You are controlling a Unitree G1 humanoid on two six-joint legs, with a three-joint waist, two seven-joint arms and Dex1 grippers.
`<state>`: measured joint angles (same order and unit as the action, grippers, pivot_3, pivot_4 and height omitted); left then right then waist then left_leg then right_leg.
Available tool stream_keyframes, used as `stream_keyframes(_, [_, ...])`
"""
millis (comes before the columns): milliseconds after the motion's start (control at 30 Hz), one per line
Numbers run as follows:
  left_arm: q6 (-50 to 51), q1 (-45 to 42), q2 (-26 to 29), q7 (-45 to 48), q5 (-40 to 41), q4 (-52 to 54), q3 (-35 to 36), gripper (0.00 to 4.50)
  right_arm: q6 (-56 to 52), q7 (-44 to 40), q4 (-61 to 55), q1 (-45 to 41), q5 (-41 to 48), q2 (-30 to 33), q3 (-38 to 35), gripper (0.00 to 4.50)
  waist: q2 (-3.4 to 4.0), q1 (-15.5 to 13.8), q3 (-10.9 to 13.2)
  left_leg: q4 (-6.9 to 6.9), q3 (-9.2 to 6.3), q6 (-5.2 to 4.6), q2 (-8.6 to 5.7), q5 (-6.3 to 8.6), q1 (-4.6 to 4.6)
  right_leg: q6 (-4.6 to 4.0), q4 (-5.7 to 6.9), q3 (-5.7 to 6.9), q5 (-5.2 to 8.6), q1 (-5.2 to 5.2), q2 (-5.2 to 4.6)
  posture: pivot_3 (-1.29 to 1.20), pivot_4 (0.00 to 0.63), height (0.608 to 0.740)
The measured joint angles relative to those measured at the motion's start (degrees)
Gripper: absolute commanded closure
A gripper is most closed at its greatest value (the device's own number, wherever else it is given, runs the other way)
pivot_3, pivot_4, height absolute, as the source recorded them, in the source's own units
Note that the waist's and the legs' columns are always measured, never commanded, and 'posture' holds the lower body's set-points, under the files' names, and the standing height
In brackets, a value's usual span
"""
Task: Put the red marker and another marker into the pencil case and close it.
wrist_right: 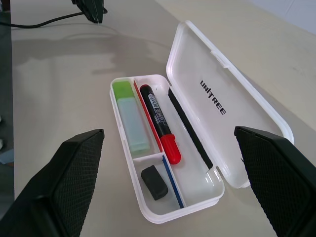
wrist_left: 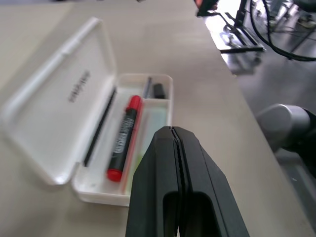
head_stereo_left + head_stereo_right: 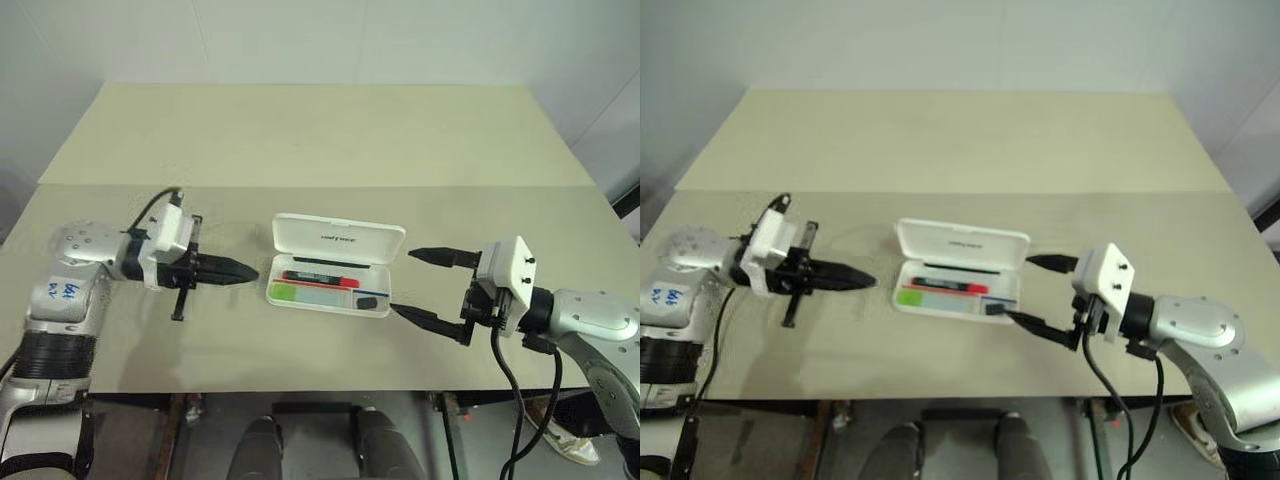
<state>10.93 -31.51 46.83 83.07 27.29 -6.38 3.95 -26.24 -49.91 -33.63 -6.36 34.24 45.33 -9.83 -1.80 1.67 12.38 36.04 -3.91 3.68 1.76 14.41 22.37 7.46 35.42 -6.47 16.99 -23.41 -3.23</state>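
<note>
**Red marker in the case, lid not yet shut**

The pencil case (image 3: 330,290) lies open near the middle of the desk (image 3: 320,140), its lid (image 3: 338,238) tilted back on the far side. The red marker (image 1: 159,122) lies in the tray, and the green-ended block (image 1: 130,116) lies in the compartment just beside it, with a thin red-and-blue divider between them. By the look of it the loading part of the task is not done; what remains is to add another marker, swing the lid over and press it closed.

The left tool (image 3: 240,271) is clamped fully shut with nothing between its fingers, and hangs above the desk to the left of the case, pointing at it. The right tool (image 3: 425,287) stands spread wide and empty just off the case's right end, one finger near the lid's corner and the other near the tray's corner, touching neither as far as I can tell.

The head views give the layout of both arms about the case but show its contents only as small patches of colour. The right wrist view looks straight into the tray: it shows the lettering on the lid, the print on the red marker's barrel, and a small black block (image 1: 154,182) in the end compartment. The left wrist view confirms the left fingers (image 2: 197,192) are pressed together, though they hide most of the green-ended block.
</note>
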Motion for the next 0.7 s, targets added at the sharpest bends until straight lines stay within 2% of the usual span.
stream_keyframes(100, [-1.3,-3.1,1.9,-1.6,-1.0,-4.7,2.1,4.46,0.0,0.2,-0.1,0.1,1.8,-0.4,-2.4,0.00,0.00,0.0,0.0,0.00,0.01,0.00,-0.01,0.00,-0.01,0.07,0.01,0.00,-0.04,0.01,0.00,0.00,0.150,0.740])
stream_keyframes(300, [-4.5,-8.4,0.4,-5.7,-3.8,-13.6,2.6,4.46,-0.1,0.0,-0.1,0.8,2.0,0.1,-3.3,0.00,0.00,0.0,0.0,-0.01,0.00,0.00,-0.01,0.00,0.00,0.27,0.04,0.02,-0.14,-0.01,0.00,0.00,0.150,0.740])
stream_keyframes(400, [-6.7,-10.7,-2.0,-7.5,-6.3,-18.4,1.5,4.46,-0.1,0.0,-0.1,0.8,1.9,0.2,-3.4,0.00,0.00,0.0,0.0,0.00,0.00,0.00,-0.01,0.00,0.00,0.88,0.04,0.02,-0.47,-0.01,0.00,0.00,0.150,0.740])
stream_keyframes(700, [-12.6,-15.8,-11.1,-10.7,-11.3,-28.0,-2.5,4.46,-0.1,0.5,-2.4,0.6,4.8,0.2,-6.5,0.00,0.00,0.0,0.0,-0.05,0.00,0.00,-0.01,0.00,0.03,0.94,0.03,0.02,-0.50,-0.04,0.01,0.00,0.150,0.740])
